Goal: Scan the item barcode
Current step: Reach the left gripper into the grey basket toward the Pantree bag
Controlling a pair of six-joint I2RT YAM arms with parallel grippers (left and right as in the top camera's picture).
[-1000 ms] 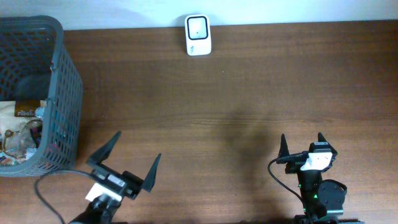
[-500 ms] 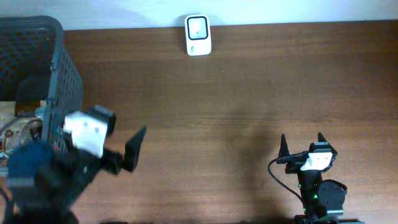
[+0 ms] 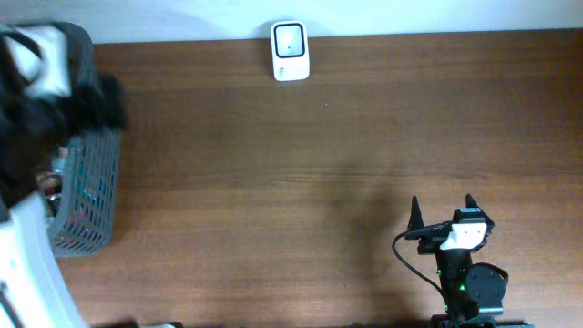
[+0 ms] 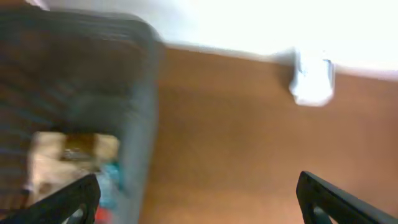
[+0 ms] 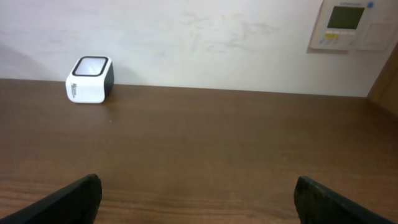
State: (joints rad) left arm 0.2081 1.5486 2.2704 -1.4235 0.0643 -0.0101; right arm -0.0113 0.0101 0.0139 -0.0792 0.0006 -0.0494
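Note:
The white barcode scanner (image 3: 290, 52) stands at the table's far edge and also shows as the scanner (image 5: 90, 79) and, blurred, the scanner (image 4: 313, 79). Packaged items (image 4: 73, 149) lie inside the dark mesh basket (image 3: 86, 205) at the left. My left arm (image 3: 55, 82) is a blur above that basket. Its gripper (image 4: 202, 205) is open and empty, looking down on the basket's right wall (image 4: 140, 118). My right gripper (image 3: 442, 214) rests open near the front right, nothing between its fingers, as the right gripper (image 5: 199, 205) shows too.
A wall control panel (image 5: 348, 25) hangs behind the table at the right. The basket takes up the left end of the wooden table (image 3: 319, 155), and a white wall runs along the table's far edge.
My left arm has swung fast from the front left of the table up and back over the basket, still open. The right arm has not moved.

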